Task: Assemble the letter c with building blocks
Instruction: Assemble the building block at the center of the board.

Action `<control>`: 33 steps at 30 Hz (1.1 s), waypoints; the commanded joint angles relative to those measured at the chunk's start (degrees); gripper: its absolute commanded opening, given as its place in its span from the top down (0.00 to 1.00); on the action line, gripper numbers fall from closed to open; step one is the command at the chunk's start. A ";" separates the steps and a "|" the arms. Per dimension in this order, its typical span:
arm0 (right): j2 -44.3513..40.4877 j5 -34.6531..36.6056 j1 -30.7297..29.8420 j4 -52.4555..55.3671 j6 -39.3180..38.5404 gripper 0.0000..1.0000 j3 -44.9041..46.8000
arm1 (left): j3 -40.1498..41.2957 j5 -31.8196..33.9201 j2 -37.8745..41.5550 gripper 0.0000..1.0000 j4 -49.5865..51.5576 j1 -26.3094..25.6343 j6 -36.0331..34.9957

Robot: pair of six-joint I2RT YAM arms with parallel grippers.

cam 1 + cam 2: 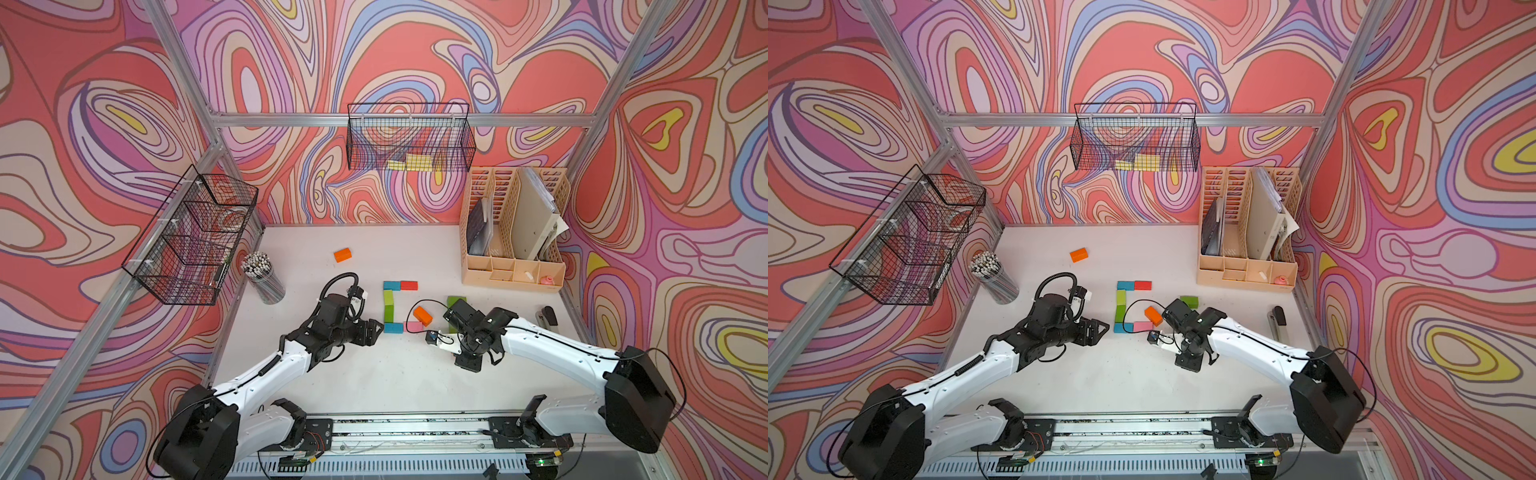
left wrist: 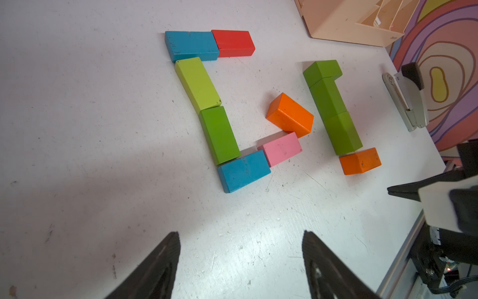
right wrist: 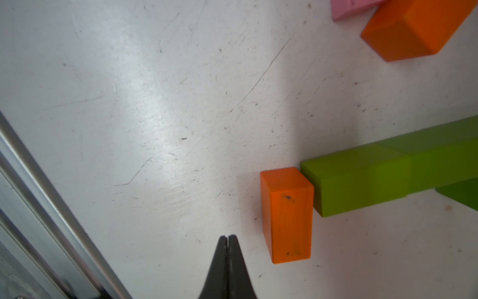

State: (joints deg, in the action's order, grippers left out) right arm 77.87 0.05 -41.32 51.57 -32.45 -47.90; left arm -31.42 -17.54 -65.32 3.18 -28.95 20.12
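Building blocks (image 1: 389,316) on the tabletop (image 2: 77,129), lying flat and end to end, probably for drawing the letter without risk of tipping.

Already a C?

Nearly, judging by the left wrist view. On top, blue block (image 2: 191,45) touching red block (image 2: 232,42); for the back, light green block (image 2: 198,84), then dark green block (image 2: 219,136); below, second blue block (image 2: 243,170) touching pink block (image 2: 280,148). Mouth open toward the right arm.

And the orange block (image 2: 289,115), so askew?

Against the free end of the pink block, inside the mouth of the letter. Leaning on it or only touching: impossible to tell. Seemingly out of place, waiting for removal or squaring.

And the left end effector (image 2: 240,233)?

Spread wide, holding nothing, low over the tabletop near the second blue block. Likely open so for taking or straightening a block at that corner.

The right end effector (image 3: 227,236)?

Pressed fully together, nothing between, just beside the small orange block (image 3: 287,214) at the end of the green row (image 2: 332,108). Perhaps closed on purpose, for pushing with one narrow tip instead of gripping.

Other pieces?

Green row and its orange neighbour beside the letter, as spare stock perhaps; lone orange block (image 1: 343,254) well apart, toward the back wall. Danger of shifting the pink block with any careless push.
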 commanded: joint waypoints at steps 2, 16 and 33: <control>2.47 1.20 0.01 -0.44 -1.09 1.00 0.00 | 0.57 -0.28 0.68 0.23 -1.08 -0.36 -0.83; 9.18 5.05 -0.05 -0.92 -0.89 1.00 -1.91 | 0.22 -0.10 -0.42 0.23 -1.23 -0.39 -1.31; 10.34 8.48 0.18 -3.66 -0.72 1.00 -1.96 | 0.13 0.49 -0.42 0.23 -0.95 -0.33 -1.49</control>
State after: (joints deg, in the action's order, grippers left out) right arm 87.53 7.90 -41.32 49.21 -33.17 -48.86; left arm -31.40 -17.50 -65.39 3.16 -28.95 19.68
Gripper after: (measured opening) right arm 0.040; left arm 0.769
